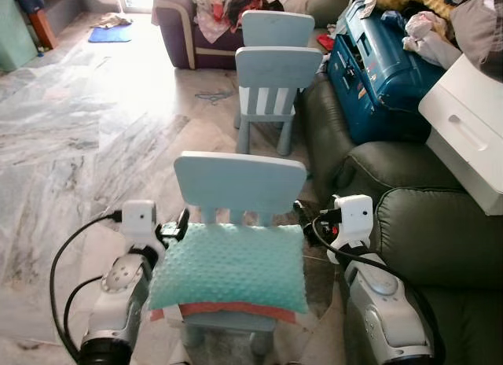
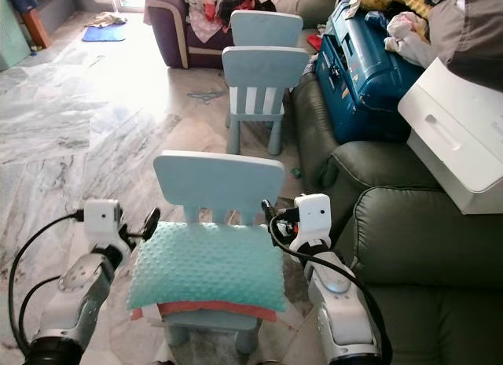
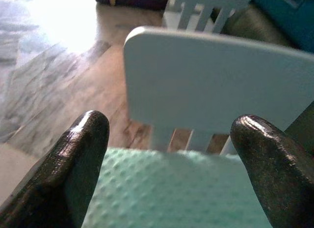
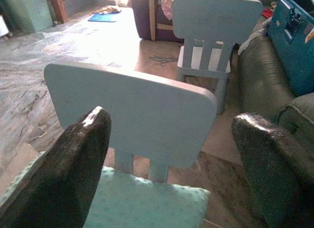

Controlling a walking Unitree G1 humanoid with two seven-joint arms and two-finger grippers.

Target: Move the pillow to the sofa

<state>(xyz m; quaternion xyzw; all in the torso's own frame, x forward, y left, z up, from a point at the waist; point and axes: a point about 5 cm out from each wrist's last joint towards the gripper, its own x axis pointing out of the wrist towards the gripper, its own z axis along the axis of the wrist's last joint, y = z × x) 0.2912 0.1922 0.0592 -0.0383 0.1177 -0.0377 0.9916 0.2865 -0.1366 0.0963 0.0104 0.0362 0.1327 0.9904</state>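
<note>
A: Where was the pillow [image 1: 228, 267]?

B: On the seat of the nearest small chair [image 1: 240, 180]. Mint, dimpled fleece, soft rectangle; it covered the seat and overhung the front edge. An orange-red layer [image 1: 236, 310] showed under its front edge.

A: Chair build?

B: Pale blue, smooth, rounded-corner back panel on slats. Two more of the same kind stood further ahead: second chair [image 1: 277, 78], third chair [image 1: 277, 27].

A: Tools?

B: Left tool [image 3: 167, 154] sat at the pillow's left rear corner, fingers [image 3: 73, 164] spread apart, nothing between them but pillow fabric below. Right tool [image 4: 171, 164] at the right rear corner, also spread wide, holding nothing. Both black, glossy, rounded tips.

A: Sofa?

B: Dark green sofa [image 1: 424, 239] just beside the chair's right edge; leather-like, puffy cushions. The near cushion looked bare. Further along it carried a blue hard case [image 1: 377, 66] and a white drawer unit [image 1: 468, 129], with clothes piled behind.

A: Room to move?

B: Marble-pattern floor [image 1: 78, 129] was open to the chair's left. The gap between the chair's right edge and the sofa was narrow, and the right arm sat in it.
</note>
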